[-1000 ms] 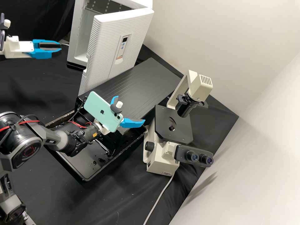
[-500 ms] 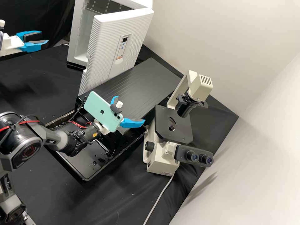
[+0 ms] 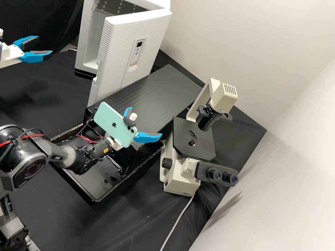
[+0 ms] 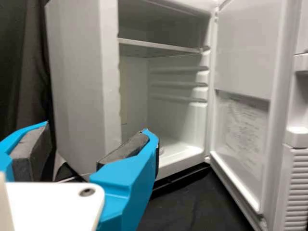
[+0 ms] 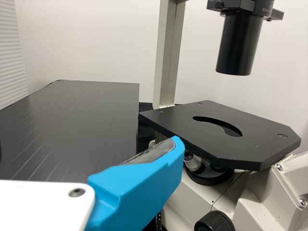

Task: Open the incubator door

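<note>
The white incubator [image 3: 86, 52] stands at the back in the high view, its ribbed door [image 3: 118, 52] swung wide. My left gripper [image 3: 45, 44] is open over the bench, left of the incubator and apart from it. From the left wrist, the same gripper [image 4: 100, 128] faces the bare shelf interior, and the door [image 4: 240, 53] shows its inner side. Mid-bench in the high view, my right gripper [image 3: 146, 122] stands open above the black tray, holding nothing. One blue finger of the right gripper [image 5: 139, 183] points toward the microscope in the right wrist view.
A sloping black panel [image 3: 153, 94] lies between the door and the black tray [image 3: 104, 195]. To the right stands a cream microscope [image 3: 181, 181] with its cable running to the front. A green phone [image 3: 113, 122] is mounted on the right arm.
My left gripper has drawn back leftward, away from the incubator, and its fingers have spread wider. The door and my right gripper stay where they were.
</note>
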Robot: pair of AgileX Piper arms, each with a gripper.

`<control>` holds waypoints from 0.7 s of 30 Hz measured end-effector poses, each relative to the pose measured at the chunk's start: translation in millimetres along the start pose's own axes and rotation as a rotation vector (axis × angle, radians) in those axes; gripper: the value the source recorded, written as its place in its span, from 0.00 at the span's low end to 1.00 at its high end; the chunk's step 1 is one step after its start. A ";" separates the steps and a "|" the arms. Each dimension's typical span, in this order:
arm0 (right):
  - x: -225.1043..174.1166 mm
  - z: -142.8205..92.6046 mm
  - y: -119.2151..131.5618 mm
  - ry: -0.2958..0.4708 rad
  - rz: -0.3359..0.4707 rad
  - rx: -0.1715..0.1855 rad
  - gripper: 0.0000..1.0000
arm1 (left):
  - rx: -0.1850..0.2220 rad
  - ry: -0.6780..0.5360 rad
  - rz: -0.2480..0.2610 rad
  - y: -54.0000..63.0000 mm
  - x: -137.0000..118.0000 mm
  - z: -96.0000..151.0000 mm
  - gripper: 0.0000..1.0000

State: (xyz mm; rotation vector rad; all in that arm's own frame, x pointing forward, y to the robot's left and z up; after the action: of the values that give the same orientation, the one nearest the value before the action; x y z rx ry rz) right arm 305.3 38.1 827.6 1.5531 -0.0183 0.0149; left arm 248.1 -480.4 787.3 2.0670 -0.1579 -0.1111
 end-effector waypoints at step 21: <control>0.0 0.0 0.0 0.000 0.000 0.000 1.00 | -0.019 -0.072 -0.076 5.4 59.8 43.3 1.00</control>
State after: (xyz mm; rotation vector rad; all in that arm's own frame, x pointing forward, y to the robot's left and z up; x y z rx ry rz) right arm 305.3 38.1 827.6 1.5531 -0.0183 0.0149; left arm 300.5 -529.9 770.5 2.0513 -0.1226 -0.2333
